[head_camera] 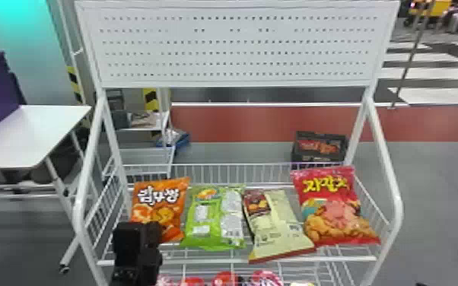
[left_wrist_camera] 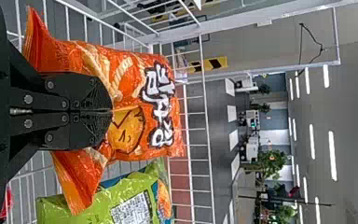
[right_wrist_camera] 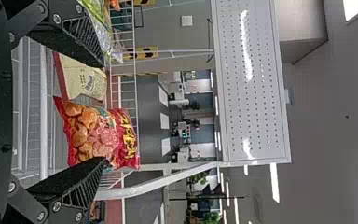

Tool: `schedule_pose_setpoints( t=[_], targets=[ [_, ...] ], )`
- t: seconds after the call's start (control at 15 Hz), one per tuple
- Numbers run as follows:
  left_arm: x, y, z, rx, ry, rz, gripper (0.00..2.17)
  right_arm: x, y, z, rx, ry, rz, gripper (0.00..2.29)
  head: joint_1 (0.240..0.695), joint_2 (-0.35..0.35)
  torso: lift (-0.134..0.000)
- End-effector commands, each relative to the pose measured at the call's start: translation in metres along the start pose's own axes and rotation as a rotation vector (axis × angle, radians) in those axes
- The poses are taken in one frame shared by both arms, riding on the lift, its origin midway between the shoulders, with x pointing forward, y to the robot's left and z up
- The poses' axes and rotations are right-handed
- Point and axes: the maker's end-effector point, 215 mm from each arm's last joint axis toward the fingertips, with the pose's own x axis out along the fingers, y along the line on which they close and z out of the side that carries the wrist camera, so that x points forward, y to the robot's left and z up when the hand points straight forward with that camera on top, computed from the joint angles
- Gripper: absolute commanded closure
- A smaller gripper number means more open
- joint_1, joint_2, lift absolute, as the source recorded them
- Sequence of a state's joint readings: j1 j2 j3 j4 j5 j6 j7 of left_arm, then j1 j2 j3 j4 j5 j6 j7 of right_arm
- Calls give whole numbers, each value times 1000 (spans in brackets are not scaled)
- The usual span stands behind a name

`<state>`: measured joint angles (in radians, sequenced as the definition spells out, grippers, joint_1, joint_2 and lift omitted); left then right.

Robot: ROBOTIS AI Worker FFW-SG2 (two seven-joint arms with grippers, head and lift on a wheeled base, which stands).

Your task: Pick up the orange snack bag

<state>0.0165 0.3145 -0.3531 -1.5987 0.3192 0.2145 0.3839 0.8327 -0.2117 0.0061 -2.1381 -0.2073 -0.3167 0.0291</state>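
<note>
Fingers of the left gripper (head_camera: 137,243), drawn together, pinched the orange snack bag (head_camera: 159,207) beside the green bag (head_camera: 215,220); the right gripper (right_wrist_camera: 106,113) gaped wide.

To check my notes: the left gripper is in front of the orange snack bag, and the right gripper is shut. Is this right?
Not shut: the right wrist view shows the right gripper open, its fingers wide apart.
</note>
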Motion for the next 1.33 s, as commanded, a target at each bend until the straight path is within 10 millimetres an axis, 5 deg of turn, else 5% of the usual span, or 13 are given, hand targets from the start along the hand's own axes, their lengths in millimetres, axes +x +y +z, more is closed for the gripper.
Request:
schedule_pose_setpoints(
  t=[0.0, 0.2, 0.4, 0.6, 1.27],
  targets=[
    [-2, -2, 4, -3, -9, -4, 1207, 0, 0, 0, 1, 0, -1, 194, 499, 0, 0],
    [-7, 1, 11, -16, -25, 1, 1204, 0, 0, 0, 1, 0, -1, 194, 499, 0, 0],
    [-23, 2, 38, -67, -77, 8, 1204, 1, 0, -1, 3, 0, -1, 194, 499, 0, 0],
    [-53, 12, 62, -108, -125, 7, 1204, 1, 0, -1, 4, 0, -2, 194, 499, 0, 0],
    [-172, 32, 61, -161, -233, -14, 1200, 2, 0, -6, 9, 6, -4, 194, 499, 0, 0]
  ],
)
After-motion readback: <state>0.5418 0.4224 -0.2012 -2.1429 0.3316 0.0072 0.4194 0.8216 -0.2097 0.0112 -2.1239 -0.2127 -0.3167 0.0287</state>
